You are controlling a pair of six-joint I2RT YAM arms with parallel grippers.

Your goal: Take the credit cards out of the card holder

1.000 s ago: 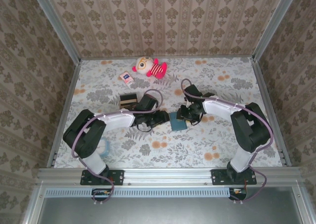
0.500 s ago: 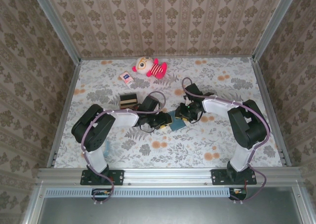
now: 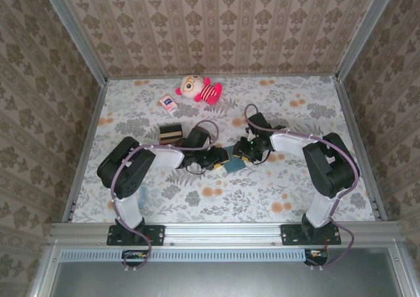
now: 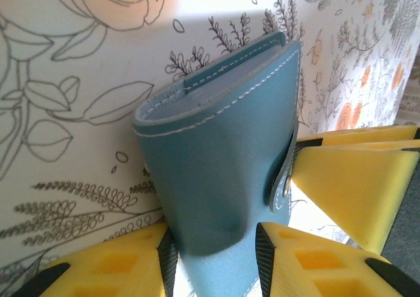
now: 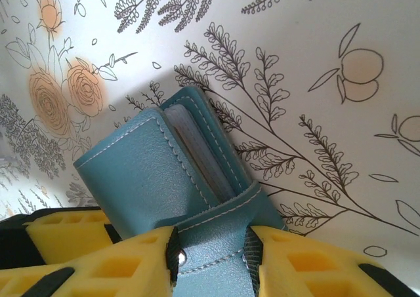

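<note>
Card holder, teal and folded shut, is sitting mid-table, left gripper clamping its body and right gripper pinching its strap. Dark block is crowding the left arm; packet and plush toy are lying farther back.

Teal card holder, strap seemingly within right end effector

Here we go, looking down into a robot lab test booth: papered panels boxing it in from 9 round to 3 o'clock, bare metal framing, a floral tabletop, and at 6 o'clock a left arm base and right arm base bolted along the rail.
</note>
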